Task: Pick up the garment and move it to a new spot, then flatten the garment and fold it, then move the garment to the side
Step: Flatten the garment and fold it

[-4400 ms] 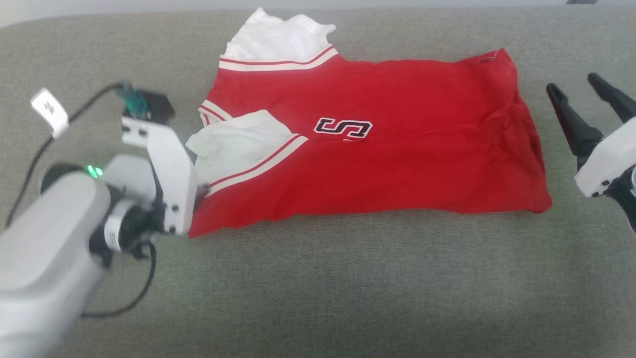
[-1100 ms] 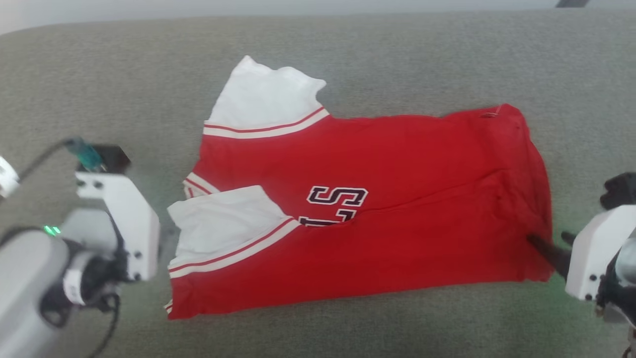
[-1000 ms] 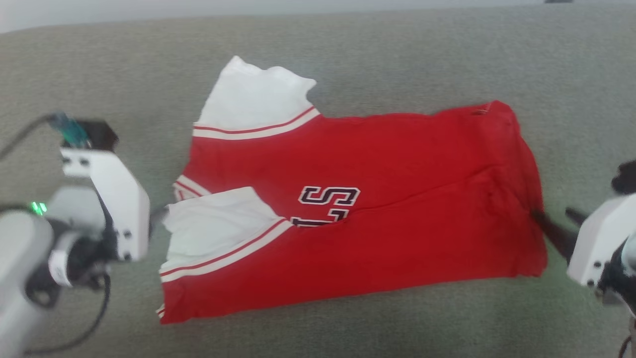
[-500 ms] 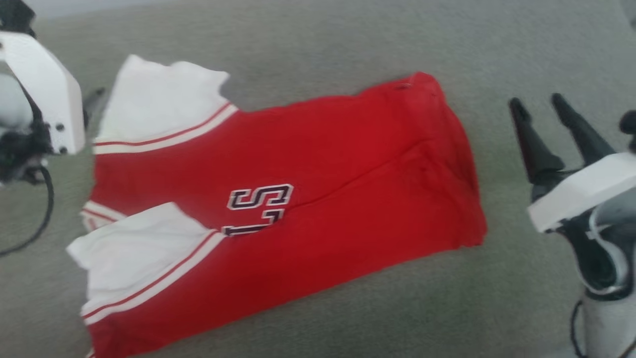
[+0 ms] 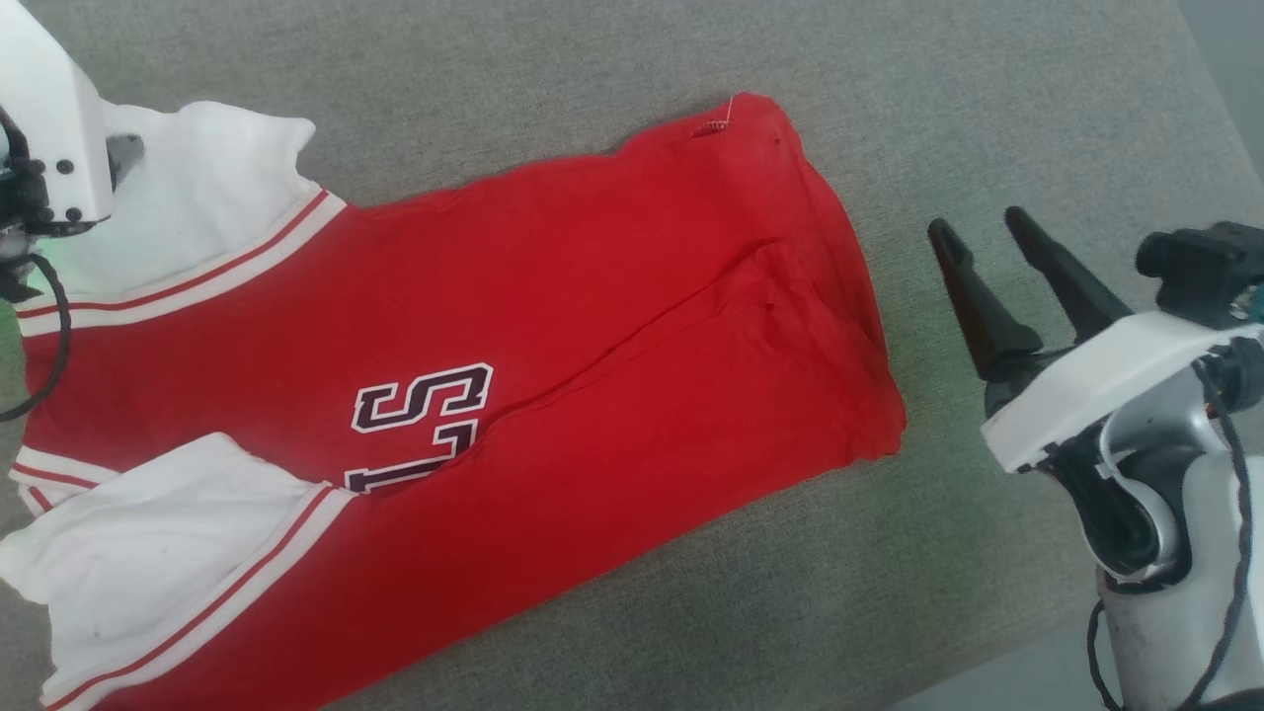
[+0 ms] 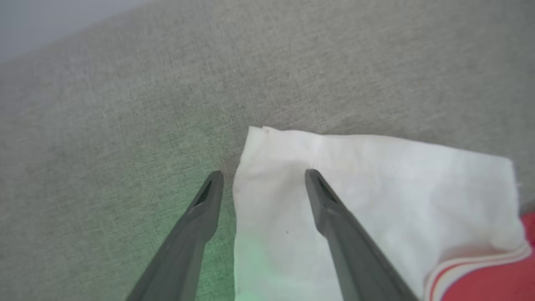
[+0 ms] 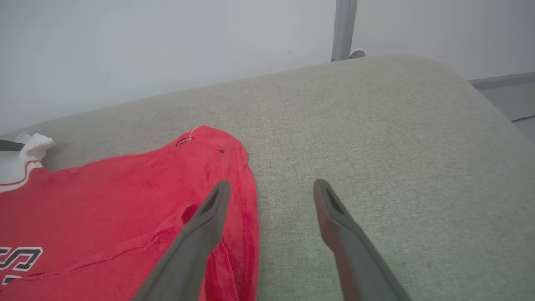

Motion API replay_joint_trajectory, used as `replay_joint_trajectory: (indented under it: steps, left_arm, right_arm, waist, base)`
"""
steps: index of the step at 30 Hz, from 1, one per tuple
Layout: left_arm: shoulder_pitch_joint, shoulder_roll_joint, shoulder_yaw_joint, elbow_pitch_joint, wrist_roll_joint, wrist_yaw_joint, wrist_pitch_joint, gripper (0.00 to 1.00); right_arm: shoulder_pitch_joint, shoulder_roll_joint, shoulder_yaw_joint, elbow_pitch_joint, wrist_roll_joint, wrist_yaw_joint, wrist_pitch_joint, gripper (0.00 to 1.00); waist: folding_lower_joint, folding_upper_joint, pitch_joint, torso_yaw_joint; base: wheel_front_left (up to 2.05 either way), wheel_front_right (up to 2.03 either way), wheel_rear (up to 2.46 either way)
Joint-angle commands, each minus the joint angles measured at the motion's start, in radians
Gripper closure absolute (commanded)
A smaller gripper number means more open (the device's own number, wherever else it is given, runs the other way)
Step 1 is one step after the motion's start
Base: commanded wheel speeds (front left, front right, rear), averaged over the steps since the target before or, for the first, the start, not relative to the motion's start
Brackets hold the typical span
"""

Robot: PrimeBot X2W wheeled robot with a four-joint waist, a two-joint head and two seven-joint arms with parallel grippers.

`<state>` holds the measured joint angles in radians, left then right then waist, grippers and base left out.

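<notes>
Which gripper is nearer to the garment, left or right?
Left. The left gripper is open over a white corner of the garment; the right gripper is open beside its red end, apart.

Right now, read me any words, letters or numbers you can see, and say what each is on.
"S": dark, white-outlined letter on the red garment.
Second letter beside it: half tucked under a fold, unreadable.
No other text.
</notes>
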<state>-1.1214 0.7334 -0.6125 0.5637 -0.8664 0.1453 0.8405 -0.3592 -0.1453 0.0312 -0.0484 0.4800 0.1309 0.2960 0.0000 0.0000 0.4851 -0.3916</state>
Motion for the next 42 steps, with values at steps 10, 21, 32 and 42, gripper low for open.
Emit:
replay_joint_trajectory:
  steps: [10, 21, 32, 42]
  left_arm:
    - [-0.043, -0.103, -0.038, 0.132, -0.012, -0.022, 0.045, 1.0]
    - [-0.151, -0.231, -0.077, 0.243, 0.017, -0.088, -0.026, 1.0]
    - [-0.207, -0.305, -0.082, 0.346, 0.019, -0.142, -0.111, 1.0]
    - [-0.256, -0.357, -0.07, 0.405, -0.003, -0.199, -0.195, 1.0]
  right_arm:
    - [-0.112, -0.056, 0.054, 0.071, 0.045, 0.0, 0.101, 0.0]
    - [-0.366, -0.134, 0.154, 0.339, 0.078, 0.0, 0.358, 0.0]
    - [-0.514, -0.199, 0.352, 0.508, 0.151, 0.0, 0.592, 1.0]
    - [-0.534, -0.305, 0.378, 0.48, 0.213, -0.001, 0.54, 1.0]
  waist:
    - [0.0, 0.0, 0.025, 0.058]
    - [0.0, 0.0, 0.05, 0.161]
    - [0.0, 0.0, 0.056, 0.205]
    - [0.0, 0.0, 0.005, 0.255]
  base:
    - [0.0, 0.0, 0.0]
    - [0.0, 0.0, 0.0]
    - [0.0, 0.0, 0.0]
    - [0.0, 0.0, 0.0]
